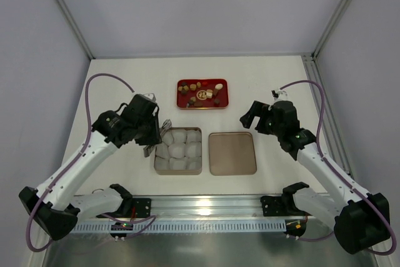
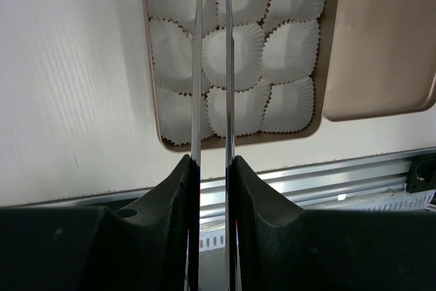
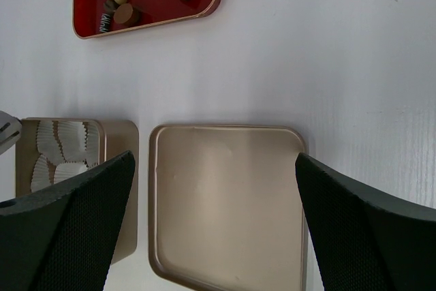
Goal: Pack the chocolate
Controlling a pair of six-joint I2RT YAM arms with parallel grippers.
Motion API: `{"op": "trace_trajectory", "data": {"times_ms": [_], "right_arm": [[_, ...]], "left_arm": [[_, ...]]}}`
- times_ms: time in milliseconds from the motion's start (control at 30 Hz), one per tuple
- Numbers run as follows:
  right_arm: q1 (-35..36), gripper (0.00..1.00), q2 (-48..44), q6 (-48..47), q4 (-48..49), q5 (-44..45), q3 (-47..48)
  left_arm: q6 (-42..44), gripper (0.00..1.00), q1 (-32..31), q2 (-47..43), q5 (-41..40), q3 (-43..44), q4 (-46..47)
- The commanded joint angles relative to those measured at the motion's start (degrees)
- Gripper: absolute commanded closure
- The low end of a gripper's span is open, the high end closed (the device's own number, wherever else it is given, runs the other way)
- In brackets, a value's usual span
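The chocolate (image 1: pixel 201 94) lies as several small brown, tan and cream pieces on a red tray (image 1: pixel 220 102) at the back; the right wrist view shows the chocolate (image 3: pixel 122 6) on the red tray (image 3: pixel 160 11) too. My left gripper (image 1: pixel 152 141) is shut on a pair of metal tongs (image 1: pixel 156 144) at the left edge of the gold tin (image 1: pixel 155 162). In the left wrist view the tongs (image 2: pixel 229 66) run from my left gripper (image 2: pixel 212 165) out over the paper cups (image 2: pixel 289 52). My right gripper (image 1: pixel 250 117) hangs open and empty just behind the lid (image 3: pixel 225 195).
White crinkled paper cups (image 1: pixel 178 149) fill the tin. The gold lid (image 1: pixel 232 153) lies flat just right of the tin, inner side up. An aluminium rail (image 1: pixel 206 207) runs along the near edge. Grey walls enclose the table on three sides.
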Motion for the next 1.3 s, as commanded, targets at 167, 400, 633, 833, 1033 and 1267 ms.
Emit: {"op": "trace_trajectory", "data": {"times_ms": [167,400,633,833,1033,1267], "right_arm": [[-0.1,0.00,1.3,1.1,3.3,0.0,-0.4],[-0.1,0.00,1.5,1.0,3.3,-0.1,-0.8],[-0.1,0.00,1.3,1.1,3.5,-0.2,-1.1],[-0.1,0.00,1.2,1.0,3.4,-0.3,-1.1],[-0.2,0.00,1.1,1.1,3.6,-0.7,-1.0],[-0.1,0.00,1.0,1.3,3.9,-0.9,-1.0]], "left_arm": [[-2.5,0.76,-0.3,-5.3,-0.1,-6.8,0.2],[-3.0,0.73,-0.3,-4.5,0.0,-9.2,2.7],[-3.0,0.66,-0.3,-4.0,-1.0,-10.1,4.0],[-2.9,0.65,-0.3,-3.2,-1.2,-9.8,4.1],[-1.6,0.63,-0.2,-3.4,1.3,-5.0,1.5],[-0.8,0.62,-0.3,-1.2,3.8,3.5,0.7]]}}
